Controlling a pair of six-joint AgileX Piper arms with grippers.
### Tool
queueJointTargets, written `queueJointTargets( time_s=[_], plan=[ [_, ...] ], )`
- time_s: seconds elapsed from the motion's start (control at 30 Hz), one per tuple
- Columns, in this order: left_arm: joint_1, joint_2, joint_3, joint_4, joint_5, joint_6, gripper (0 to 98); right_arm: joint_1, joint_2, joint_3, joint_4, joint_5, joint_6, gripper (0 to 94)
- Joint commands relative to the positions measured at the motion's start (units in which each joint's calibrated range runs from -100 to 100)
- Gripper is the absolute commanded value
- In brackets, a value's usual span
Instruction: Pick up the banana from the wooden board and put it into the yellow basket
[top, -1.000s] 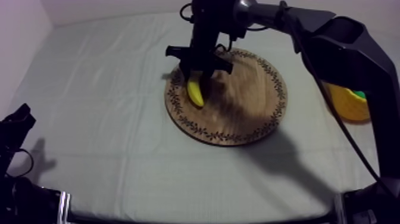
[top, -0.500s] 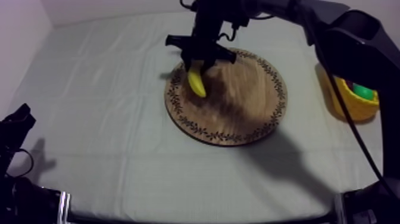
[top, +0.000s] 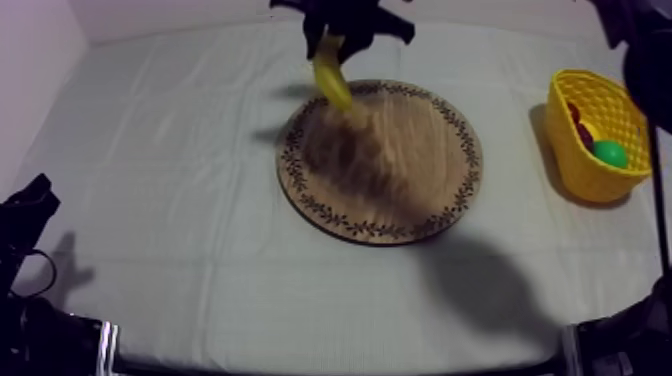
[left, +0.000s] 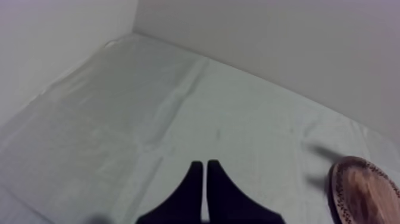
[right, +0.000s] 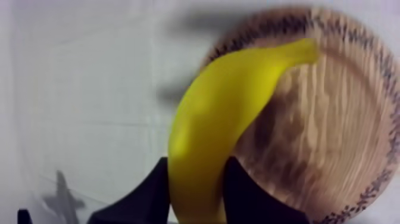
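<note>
My right gripper (top: 340, 28) is closed tight on the banana (top: 331, 78). It is high up at the far side of the table, and the banana hangs down from it. In my right wrist view, my two black fingers (right: 152, 193) squeeze the fat end of the banana (right: 220, 119), one on each side. The thin end points away from me, out over the round wooden board (right: 324, 143). From above, the banana is in the air over the far left rim of the board (top: 400, 175). It does not touch the wood. A dark shadow lies on the board under it.

The yellow basket (top: 570, 150) sits at the right side of the table, well apart from the banana and from the board. A green round thing (top: 608, 153) and a red thing (top: 579, 122) lie inside it.

My left gripper (top: 27, 212) is low at the near left side of the table, far from the banana. In my left wrist view its fingers (left: 204, 168) lie close together like a thin wedge, with nothing in them. The edge of the board shows off to one side of them.

The table is covered with a grey-white cloth (top: 170, 150). The cloth has soft folds and creases in it. A pale wall (left: 268, 42) stands behind the table, and another one runs along its left side.
</note>
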Motion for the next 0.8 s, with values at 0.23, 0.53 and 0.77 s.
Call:
queueJointTargets(
  time_s=[0.23,0.53,0.77],
  plan=[
    [-0.02,0.02,0.03,-0.01,0.00,-0.01,0.1,-0.63,-7.13,0.85,1.92,3.23,2.08,18.2],
    [-0.02,0.02,0.03,-0.01,0.00,-0.01,0.1,1.62,-13.74,9.33,1.64,3.19,3.12,18.2],
    [-0.02,0.02,0.03,-0.01,0.00,-0.01,0.1,6.44,-20.25,18.09,1.20,3.19,5.79,18.6]
  ],
)
